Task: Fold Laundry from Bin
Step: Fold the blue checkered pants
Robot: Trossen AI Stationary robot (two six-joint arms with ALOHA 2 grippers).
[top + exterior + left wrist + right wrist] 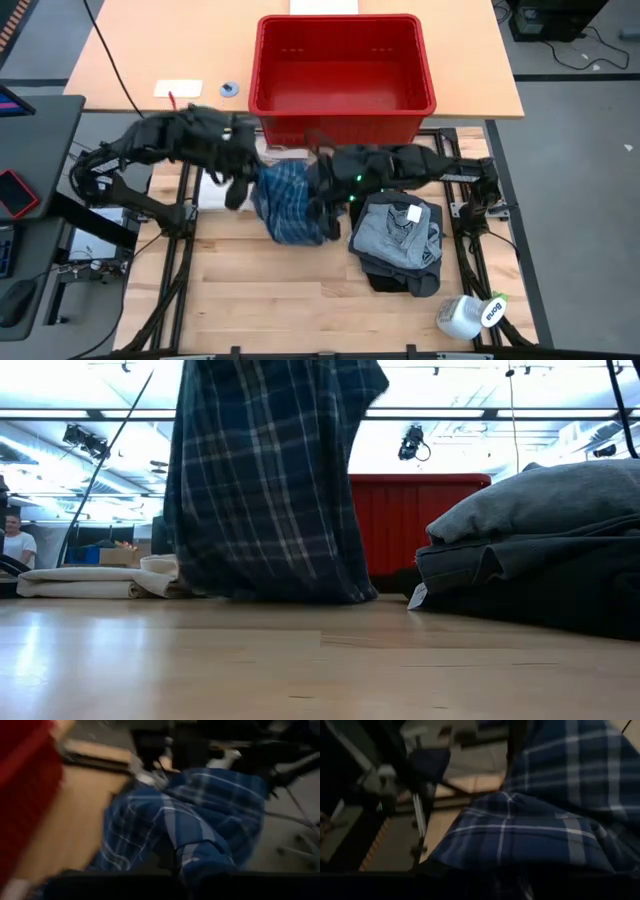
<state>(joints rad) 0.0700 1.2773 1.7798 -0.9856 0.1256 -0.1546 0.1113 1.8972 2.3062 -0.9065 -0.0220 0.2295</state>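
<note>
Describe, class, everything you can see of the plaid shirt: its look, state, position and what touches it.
The plaid shirt is soft woven cloth, blue with white and dark checks. It hangs unfolded between the two arms in front of the red bin, beside the stack of grey garments. The low view shows it hanging in folds with its hem at or just above the wooden table. The left hand is shut on one side; the right hand is at the other side.

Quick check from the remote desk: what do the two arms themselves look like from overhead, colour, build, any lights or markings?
Both arms are black and built of chunky jointed segments. The left arm has dark cabling along its links. The right arm shows a small green light near its wrist. No printed markings are legible.
</note>
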